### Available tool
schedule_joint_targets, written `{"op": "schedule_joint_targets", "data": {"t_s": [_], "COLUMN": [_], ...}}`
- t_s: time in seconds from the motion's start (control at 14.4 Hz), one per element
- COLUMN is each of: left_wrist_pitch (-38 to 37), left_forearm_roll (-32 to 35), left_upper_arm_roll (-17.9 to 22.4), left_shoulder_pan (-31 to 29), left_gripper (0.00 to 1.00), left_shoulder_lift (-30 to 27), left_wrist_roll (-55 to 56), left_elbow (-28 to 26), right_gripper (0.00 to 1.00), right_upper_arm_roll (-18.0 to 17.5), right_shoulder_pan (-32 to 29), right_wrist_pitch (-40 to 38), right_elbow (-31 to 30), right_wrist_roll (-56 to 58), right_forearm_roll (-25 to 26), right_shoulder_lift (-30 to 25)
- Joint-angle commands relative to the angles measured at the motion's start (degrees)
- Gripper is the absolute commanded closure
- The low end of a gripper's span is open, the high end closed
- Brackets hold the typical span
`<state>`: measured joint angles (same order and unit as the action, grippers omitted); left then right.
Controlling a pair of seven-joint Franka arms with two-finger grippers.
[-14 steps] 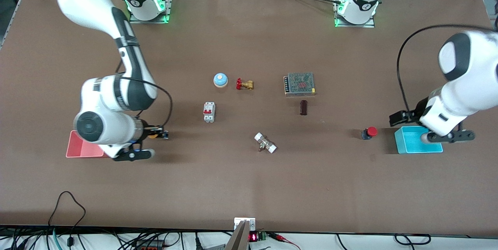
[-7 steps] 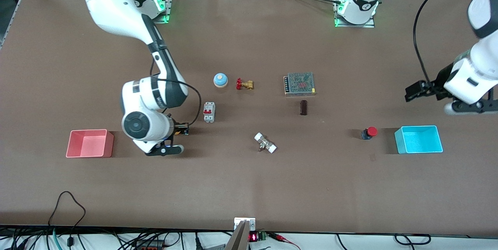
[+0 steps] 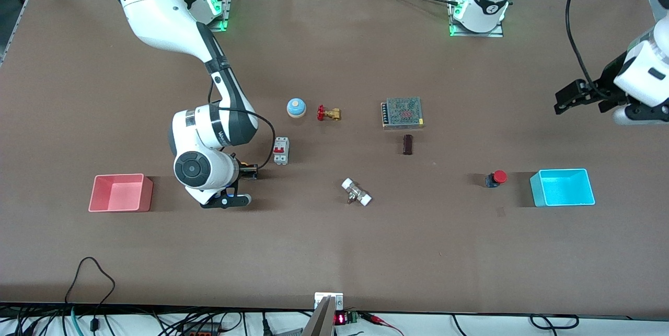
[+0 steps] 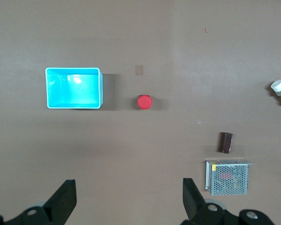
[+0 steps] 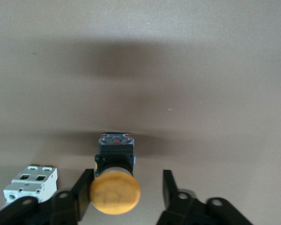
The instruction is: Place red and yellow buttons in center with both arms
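The yellow button [image 3: 250, 171], a dark block with a yellow-orange cap, is next to the white circuit breaker [image 3: 281, 150], on the side toward the right arm's end. In the right wrist view the button [image 5: 114, 190] lies between my right gripper's [image 5: 127, 177] open fingers, against one finger and apart from the second. My right gripper [image 3: 243, 171] is low at the table there. The red button [image 3: 496, 177] stands beside the blue bin [image 3: 562, 171] and shows in the left wrist view [image 4: 144, 101]. My left gripper [image 3: 563, 102] is open and empty, high over the table's left-arm end [image 4: 129, 183].
A red bin [image 3: 117, 175] stands at the right arm's end. Mid-table are a blue bell [image 3: 296, 107], a brass valve [image 3: 329, 113], a mesh power supply [image 3: 402, 113], a dark block [image 3: 407, 144] and a white-ended fitting [image 3: 356, 192].
My right gripper carried the yellow button from beside the red bin toward the middle, up to the breaker. My left gripper rose from the blue bin and moved toward the bases.
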<state>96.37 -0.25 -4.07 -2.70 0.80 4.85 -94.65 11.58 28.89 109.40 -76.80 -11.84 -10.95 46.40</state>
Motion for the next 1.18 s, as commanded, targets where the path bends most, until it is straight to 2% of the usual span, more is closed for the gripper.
{"op": "schedule_joint_targets", "data": {"t_s": [0.0, 0.28, 0.56, 0.9, 1.11], "left_wrist_pitch": [-0.7, 0.5, 4.0, 2.8, 2.6], "left_forearm_roll": [0.6, 3.1, 3.0, 2.8, 2.4], "left_upper_arm_roll": [-0.4, -0.6, -0.9, -0.9, -1.0], "left_shoulder_pan": [-0.3, -0.4, -0.5, -0.2, -0.1], "left_gripper": [0.0, 0.0, 0.0, 0.0, 0.0], "left_shoulder_lift": [-2.9, -4.1, -4.0, -3.4, -3.3], "left_wrist_roll": [-2.2, -4.4, -4.7, -3.8, -3.6], "left_elbow": [-1.2, -1.9, -2.6, -2.5, -2.3], "right_gripper": [0.0, 0.0, 0.0, 0.0, 0.0], "right_upper_arm_roll": [0.4, 0.4, 0.8, 5.5, 10.0], "right_shoulder_pan": [0.7, 0.9, 0.6, -0.2, -0.2], "right_wrist_pitch": [0.0, -0.1, -1.5, -8.2, -11.1], "right_elbow": [0.1, 0.5, 0.9, 1.0, 1.0], "right_wrist_roll": [-2.9, -8.3, -11.2, -10.5, -10.2], "right_forearm_roll": [0.1, -0.5, 0.2, 0.3, 0.4], "right_shoulder_lift": [-0.5, -2.2, -8.7, -18.4, -21.8]}}
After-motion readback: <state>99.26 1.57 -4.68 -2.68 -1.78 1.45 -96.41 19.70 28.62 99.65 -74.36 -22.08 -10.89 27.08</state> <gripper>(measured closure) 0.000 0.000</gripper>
